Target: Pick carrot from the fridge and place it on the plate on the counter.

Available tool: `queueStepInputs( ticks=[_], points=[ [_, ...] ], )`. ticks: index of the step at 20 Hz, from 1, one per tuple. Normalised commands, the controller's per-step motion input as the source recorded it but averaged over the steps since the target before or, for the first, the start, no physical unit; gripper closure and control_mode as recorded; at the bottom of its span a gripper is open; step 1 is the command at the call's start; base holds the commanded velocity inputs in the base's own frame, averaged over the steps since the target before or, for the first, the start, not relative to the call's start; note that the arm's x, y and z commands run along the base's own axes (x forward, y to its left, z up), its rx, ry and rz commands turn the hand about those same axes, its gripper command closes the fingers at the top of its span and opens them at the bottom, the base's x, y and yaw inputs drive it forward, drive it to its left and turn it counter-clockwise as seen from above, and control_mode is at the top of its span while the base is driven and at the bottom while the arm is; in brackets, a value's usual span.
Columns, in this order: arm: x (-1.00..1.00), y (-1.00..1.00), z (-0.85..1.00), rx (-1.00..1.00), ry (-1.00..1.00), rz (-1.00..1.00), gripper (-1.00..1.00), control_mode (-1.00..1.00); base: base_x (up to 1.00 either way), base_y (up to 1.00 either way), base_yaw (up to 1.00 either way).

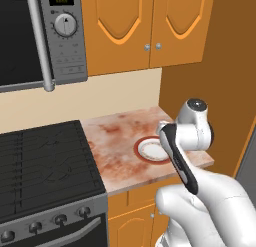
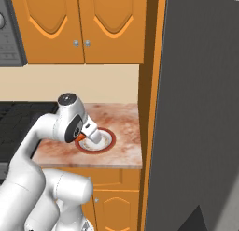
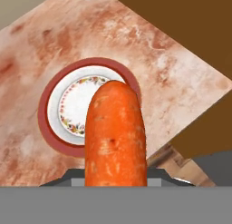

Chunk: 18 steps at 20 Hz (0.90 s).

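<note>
Holding the carrot [image 3: 115, 134] clamped in my gripper [image 2: 87, 134], I am hovering directly above the plate [image 3: 52, 128] on the counter [image 1: 117, 136].

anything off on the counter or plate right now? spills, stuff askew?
Nothing stands out. The plate sits flat and bare on the counter, no spills or damage. The gripper holds the carrot above the plate, not yet set down.

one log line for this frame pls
phase: carry to place | gripper: shut on carrot | position: above plate on counter | carrot not yet released
</note>
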Motion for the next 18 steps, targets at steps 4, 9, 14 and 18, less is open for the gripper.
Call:
queueStepInputs(
  ticks=[4,9,14,18],
  points=[
    [0.31,0.01,-0.15,-0.02,0.0,0.0,1.0,-1.0,0.0,0.0,0.0],
    [0.2,0.04,-0.16,-0.04,0.0,0.0,1.0,-1.0,0.0,0.0,0.0],
    [0.28,0.06,-0.23,-0.05,0.01,0.0,1.0,-1.0,0.0,0.0,0.0],
    [0.31,0.08,-0.35,-0.04,0.04,0.0,1.0,-1.0,0.0,0.0,0.0]
  ],
)
